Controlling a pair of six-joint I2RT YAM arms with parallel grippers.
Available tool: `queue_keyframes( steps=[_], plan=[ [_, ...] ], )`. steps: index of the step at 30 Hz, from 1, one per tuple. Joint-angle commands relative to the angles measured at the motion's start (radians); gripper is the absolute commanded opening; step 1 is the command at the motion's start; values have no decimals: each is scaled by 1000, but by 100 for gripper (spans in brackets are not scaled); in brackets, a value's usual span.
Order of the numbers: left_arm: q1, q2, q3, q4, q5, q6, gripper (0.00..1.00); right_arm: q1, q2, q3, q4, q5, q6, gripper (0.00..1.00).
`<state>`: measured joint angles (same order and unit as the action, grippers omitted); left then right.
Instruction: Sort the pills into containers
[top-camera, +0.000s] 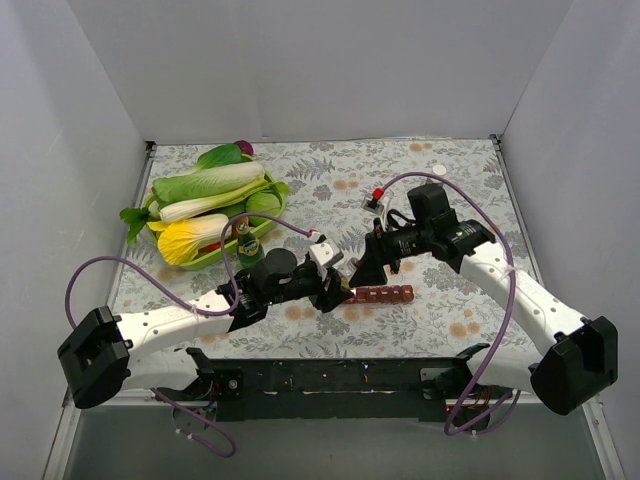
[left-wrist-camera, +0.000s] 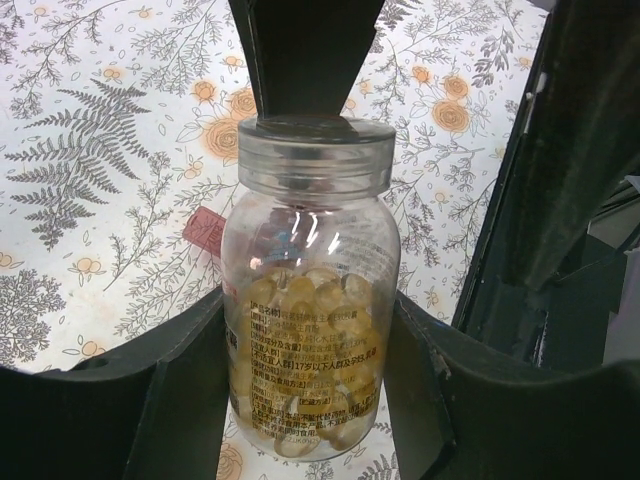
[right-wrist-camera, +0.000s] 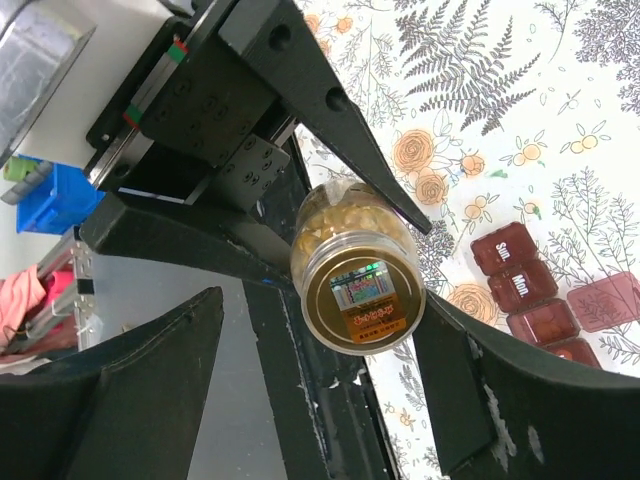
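Observation:
A clear pill bottle (left-wrist-camera: 310, 330) full of yellow capsules, its clear cap on, is held between the fingers of my left gripper (left-wrist-camera: 308, 312), which is shut on its body. My right gripper (right-wrist-camera: 320, 300) is open around the capped end (right-wrist-camera: 365, 300). One finger (right-wrist-camera: 500, 400) is close beside the cap and the other (right-wrist-camera: 130, 400) stands well apart. The dark-red strip of containers (top-camera: 380, 294) lies on the cloth just right of my left gripper. It also shows in the right wrist view (right-wrist-camera: 525, 290), with "Sun." and "Mon." lids. In the top view my left gripper (top-camera: 335, 290) and right gripper (top-camera: 362, 272) meet.
A green tray (top-camera: 268, 228) of vegetables sits at the back left, with a small green bottle (top-camera: 245, 246) at its near edge. A small red-topped item (top-camera: 377, 194) and a white cap (top-camera: 439, 168) lie further back. White walls enclose the floral cloth (top-camera: 330, 180).

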<state>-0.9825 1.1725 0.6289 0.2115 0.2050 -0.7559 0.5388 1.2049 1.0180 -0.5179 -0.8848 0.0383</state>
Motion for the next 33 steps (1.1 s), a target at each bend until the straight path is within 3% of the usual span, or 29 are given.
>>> queue_keyframes(
  steps=[1,7,10,11,14,16,17,18,20,22,24,28,30,31,33],
  plan=[
    [-7,-2,31,43,-15,7,0,-2,7,13,70,4,72,80],
    [-7,7,37,35,-6,7,0,-2,18,16,73,23,71,65],
    [-7,7,37,29,0,9,0,-3,21,17,82,0,66,53],
    [-7,6,35,26,4,10,0,-3,21,17,81,-8,48,39],
    [-7,3,32,19,22,9,0,-2,24,24,58,-77,-35,14],
    [-7,-2,32,19,75,1,0,0,39,71,-26,-208,-353,7],
    [-7,-4,32,17,97,-5,0,3,50,103,-226,-250,-505,5],
    [-7,-5,32,19,152,-16,0,10,74,132,-308,-267,-781,4],
    [-5,-11,32,26,213,-36,0,38,99,203,-528,-263,-1020,1],
    [-4,-16,31,45,325,-68,0,64,117,221,-602,-241,-1259,1],
    [-2,-14,31,55,390,-91,0,72,84,189,-601,-211,-1380,1],
    [-2,-20,43,20,432,-93,0,81,-7,70,-403,-122,-1427,17],
    [-2,-36,42,0,396,-79,0,82,8,92,-428,-99,-1405,36],
    [-2,-43,40,-20,352,-71,0,82,19,112,-451,-100,-1399,59],
    [-2,-66,37,-38,318,-50,0,82,50,162,-505,-106,-1367,73]
  ],
)
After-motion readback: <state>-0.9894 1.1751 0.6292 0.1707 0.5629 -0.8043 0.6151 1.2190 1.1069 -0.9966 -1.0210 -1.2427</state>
